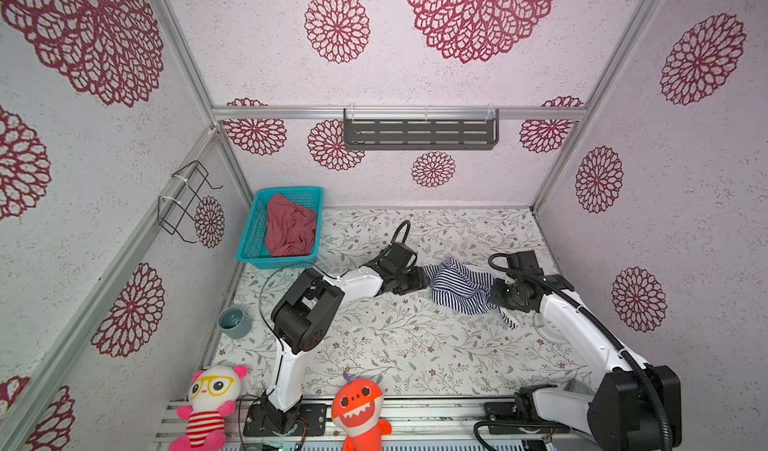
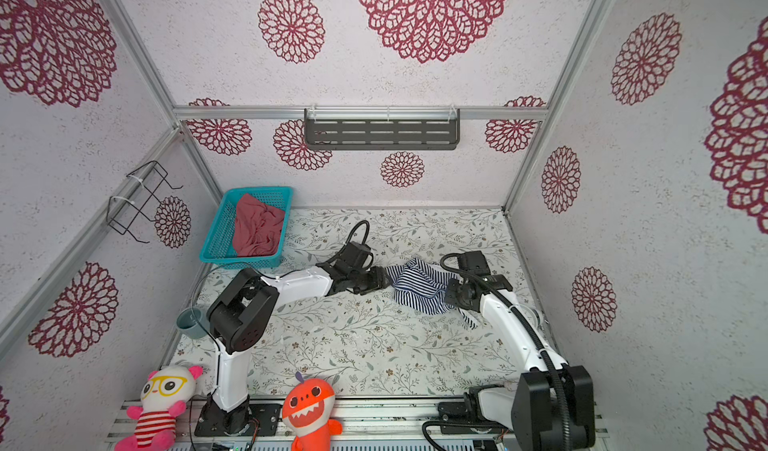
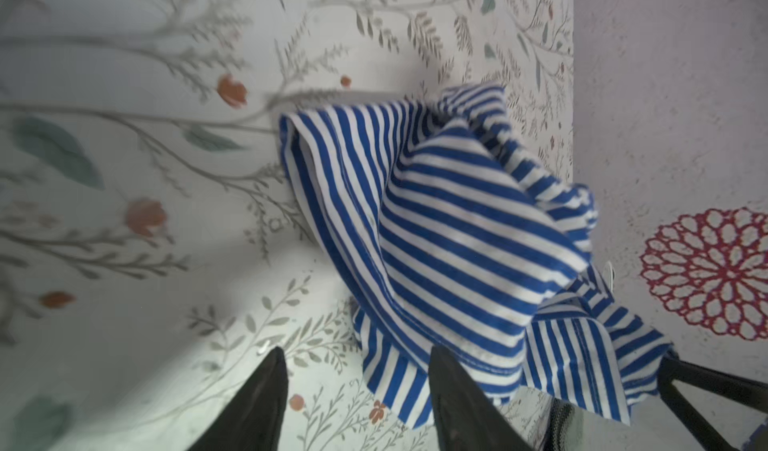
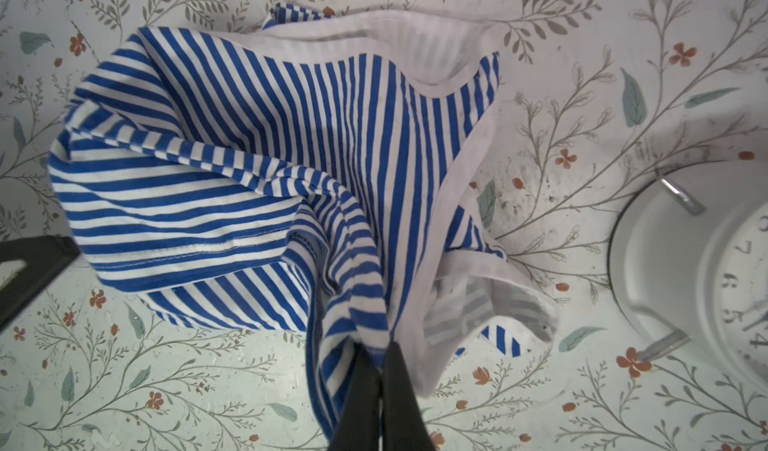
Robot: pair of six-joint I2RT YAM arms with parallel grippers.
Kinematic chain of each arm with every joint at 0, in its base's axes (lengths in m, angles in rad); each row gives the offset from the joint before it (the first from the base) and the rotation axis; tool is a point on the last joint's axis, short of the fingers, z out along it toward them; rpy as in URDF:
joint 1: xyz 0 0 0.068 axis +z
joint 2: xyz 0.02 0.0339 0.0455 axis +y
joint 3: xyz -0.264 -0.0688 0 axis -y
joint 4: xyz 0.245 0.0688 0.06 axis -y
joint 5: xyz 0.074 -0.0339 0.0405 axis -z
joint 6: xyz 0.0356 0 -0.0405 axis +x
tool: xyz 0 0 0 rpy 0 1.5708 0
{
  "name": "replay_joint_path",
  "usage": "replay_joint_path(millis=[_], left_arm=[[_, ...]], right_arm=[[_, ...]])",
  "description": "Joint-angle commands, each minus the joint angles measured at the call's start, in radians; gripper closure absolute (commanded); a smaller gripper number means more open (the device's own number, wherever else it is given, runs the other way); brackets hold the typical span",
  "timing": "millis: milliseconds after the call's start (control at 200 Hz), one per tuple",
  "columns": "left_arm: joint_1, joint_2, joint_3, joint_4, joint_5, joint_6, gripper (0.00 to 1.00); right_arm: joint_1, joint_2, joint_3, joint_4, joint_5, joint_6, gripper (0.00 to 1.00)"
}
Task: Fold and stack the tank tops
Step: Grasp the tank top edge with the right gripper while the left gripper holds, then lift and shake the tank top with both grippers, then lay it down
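Spreading the striped tank top point(image 1: 459, 287) flat looks like the step in hand. It lies bunched on the table point(image 1: 395, 345), right of the middle, between your 2 grippers, with no fold made yet. The rose-red tank top point(image 1: 291, 228) sits crumpled in the teal basket point(image 1: 249, 237) at the far left corner, so only 1 of the 2 garments is in work and neither is folded.

Your right gripper point(image 4: 376, 347) is pinched tight on a gathered ridge of striped cloth beside a white-bound edge. Your left gripper point(image 3: 356, 357) stands open, with table and some striped cloth showing between its jaws. 1 finger lies against or over the hem, and I can't tell whether it touches.

Next, I'd judge, you need the left jaws around that hem, then a pull apart to draw the cloth flat.
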Motion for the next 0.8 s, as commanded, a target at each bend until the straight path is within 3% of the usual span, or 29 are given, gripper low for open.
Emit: replay_joint_path(millis=[0,160,415,585,666,716,796], left_arm=[[0.042,0.04,0.059,0.086,-0.056,-0.058,0.35],[0.062,0.141,0.162,0.076,-0.04,-0.095,0.32],[0.042,0.216,0.162,0.124,-0.004,-0.181,0.34],[0.035,0.282,0.216,0.138,-0.002,-0.205,0.58],[0.03,0.29,0.232,0.139,-0.005,-0.204,0.87],[0.033,0.276,0.233,0.135,-0.01,-0.19,1.0],[0.046,0.224,0.232,0.171,-0.016,-0.119,1.0]], right_arm=[[-0.001,-0.01,0.001,0.01,-0.015,-0.019,1.0],[-0.001,-0.023,-0.006,0.008,-0.014,-0.023,1.0],[-0.002,-0.039,0.001,0.002,-0.006,-0.029,1.0],[-0.001,-0.047,0.013,-0.001,-0.022,-0.033,1.0],[-0.001,-0.059,0.026,-0.016,-0.012,-0.04,1.0],[-0.001,-0.065,0.036,-0.025,-0.007,-0.046,1.0],[-0.001,-0.064,0.059,-0.031,-0.013,-0.06,1.0]])
